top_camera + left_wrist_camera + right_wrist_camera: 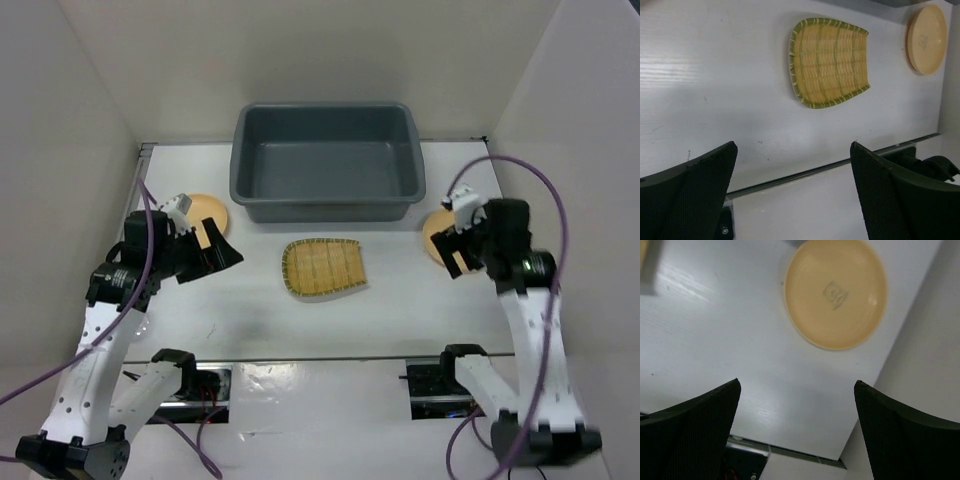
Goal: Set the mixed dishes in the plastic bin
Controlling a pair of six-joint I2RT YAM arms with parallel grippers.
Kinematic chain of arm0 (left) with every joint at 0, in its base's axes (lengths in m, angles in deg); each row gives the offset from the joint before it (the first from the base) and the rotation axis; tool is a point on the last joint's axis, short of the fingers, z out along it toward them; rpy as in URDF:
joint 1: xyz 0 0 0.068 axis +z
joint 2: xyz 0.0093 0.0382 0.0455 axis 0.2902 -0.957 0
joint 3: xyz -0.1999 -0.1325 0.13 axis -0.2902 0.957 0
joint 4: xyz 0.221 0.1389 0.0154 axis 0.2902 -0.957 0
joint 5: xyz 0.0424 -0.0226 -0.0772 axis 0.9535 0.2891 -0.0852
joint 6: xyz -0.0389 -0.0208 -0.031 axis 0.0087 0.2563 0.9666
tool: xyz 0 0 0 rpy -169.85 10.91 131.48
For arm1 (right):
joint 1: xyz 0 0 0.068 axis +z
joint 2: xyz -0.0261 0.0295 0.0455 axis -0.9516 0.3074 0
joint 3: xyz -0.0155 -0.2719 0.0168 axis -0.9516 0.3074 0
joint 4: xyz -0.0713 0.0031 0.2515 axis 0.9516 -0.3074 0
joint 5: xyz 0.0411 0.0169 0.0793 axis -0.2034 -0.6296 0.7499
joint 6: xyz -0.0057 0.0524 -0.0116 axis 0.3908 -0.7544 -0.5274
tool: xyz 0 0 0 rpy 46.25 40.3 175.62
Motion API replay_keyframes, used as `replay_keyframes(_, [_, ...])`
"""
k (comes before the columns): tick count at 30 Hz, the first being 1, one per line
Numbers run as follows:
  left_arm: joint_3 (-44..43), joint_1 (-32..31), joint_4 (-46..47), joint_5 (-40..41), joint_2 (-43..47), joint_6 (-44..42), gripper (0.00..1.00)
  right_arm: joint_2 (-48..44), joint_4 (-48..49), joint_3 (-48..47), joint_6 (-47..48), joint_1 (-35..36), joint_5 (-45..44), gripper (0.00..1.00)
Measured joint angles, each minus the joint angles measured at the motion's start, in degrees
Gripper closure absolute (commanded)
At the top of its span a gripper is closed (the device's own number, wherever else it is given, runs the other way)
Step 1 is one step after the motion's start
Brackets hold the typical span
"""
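**Four dishes out, bin bare**

Four dishes lie on the white table, and none is in the plastic bin. The bin stands at the far middle, a deep dark grey tub with rounded corners, a rolled rim and a smooth bare floor. Just in front of it sits the tray, squarish and shallow, ribbed like woven bamboo with a greenish edge. One plate lies at the left beside the bin's corner. The other plate lies at the right, near the side wall. Both are round, matte yellow-orange and low-rimmed. A clear, glass-like dish can be made out at the left edge, by the left arm.

The right gripper hovers by the right-hand plate, jaws wide apart and holding nothing. The left gripper is likewise spread and empty, facing the tray.

The step in hand looks like lifting that right plate. It lies flat, so the rim is probably the only purchase. Come down on the edge away from the wall, one finger inside and one under the lip. Close gently, since the smooth surface may skid.
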Motion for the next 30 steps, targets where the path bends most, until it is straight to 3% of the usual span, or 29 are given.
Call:
replay_keyframes(6, [-3.1, -0.1, -3.7, 4.5, -0.5, -3.0, 0.0, 24.4, 5.6, 5.7, 4.3, 0.2, -0.4, 0.02])
replay_keyframes(16, [-2.1, -0.5, -9.5, 7.6, 7.1, -3.1, 0.0, 29.8, 12.3, 9.5, 12.0, -3.4, 2.6, 0.02])
replay_keyframes(26, [0.2, -0.6, -12.7, 8.9, 8.3, -3.1, 0.0, 46.4, 16.7, 10.6, 20.6, -15.0, 8.3, 0.02])
replay_keyframes(28, [-0.2, -0.6, -13.1, 9.2, 7.6, -3.1, 0.0, 48.0, 17.1, 10.0, 21.9, -16.0, 8.9, 0.07])
replay_keyframes(30, [-0.6, -0.6, -13.2, 9.7, 6.6, -3.1, 0.0, 48.6, 17.6, 9.8, 23.3, -16.2, 9.2, 0.29])
